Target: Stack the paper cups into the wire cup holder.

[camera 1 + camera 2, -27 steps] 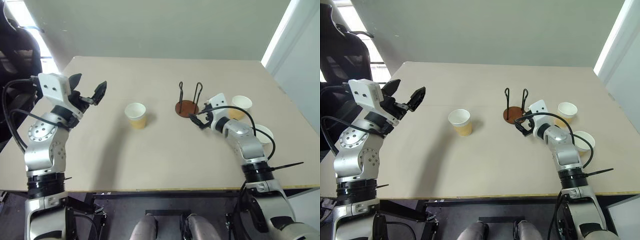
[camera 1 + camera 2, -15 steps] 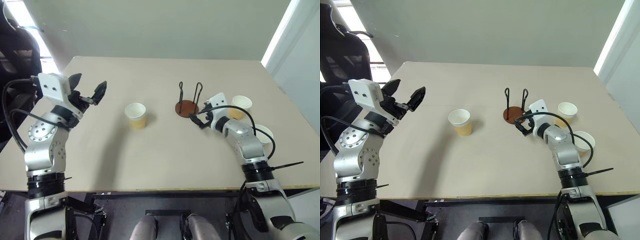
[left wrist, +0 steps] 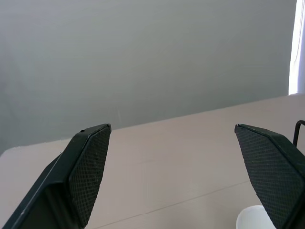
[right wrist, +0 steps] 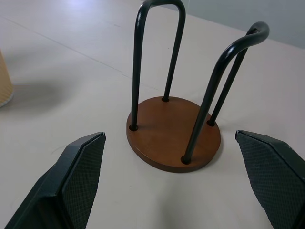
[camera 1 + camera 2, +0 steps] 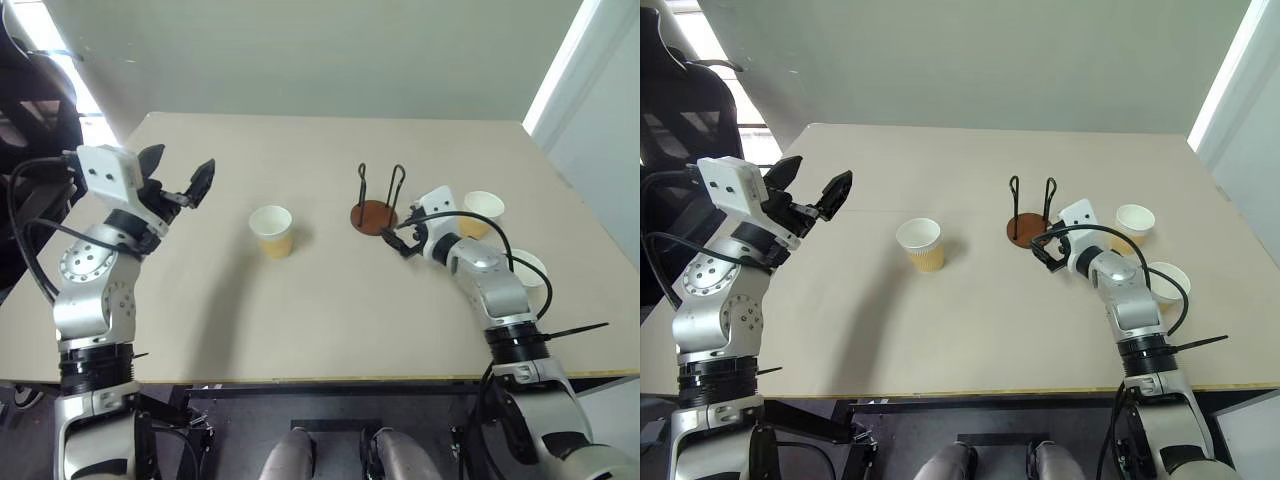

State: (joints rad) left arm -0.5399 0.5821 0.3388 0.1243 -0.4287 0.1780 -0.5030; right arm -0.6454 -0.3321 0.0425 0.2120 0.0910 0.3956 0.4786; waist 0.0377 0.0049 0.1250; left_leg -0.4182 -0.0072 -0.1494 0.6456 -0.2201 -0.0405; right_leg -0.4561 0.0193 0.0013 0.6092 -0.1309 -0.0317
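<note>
right gripper [image 4: 171, 191] spread wide, empty, apparently just short of wire cup holder [image 4: 174, 131]

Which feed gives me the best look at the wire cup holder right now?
The right wrist view: the wire cup holder sits close and whole between the open fingers, its base bare, both loops upright. The eye views show it small beside the right gripper. The left wrist view catches just a bit of one wire at its edge.
</note>
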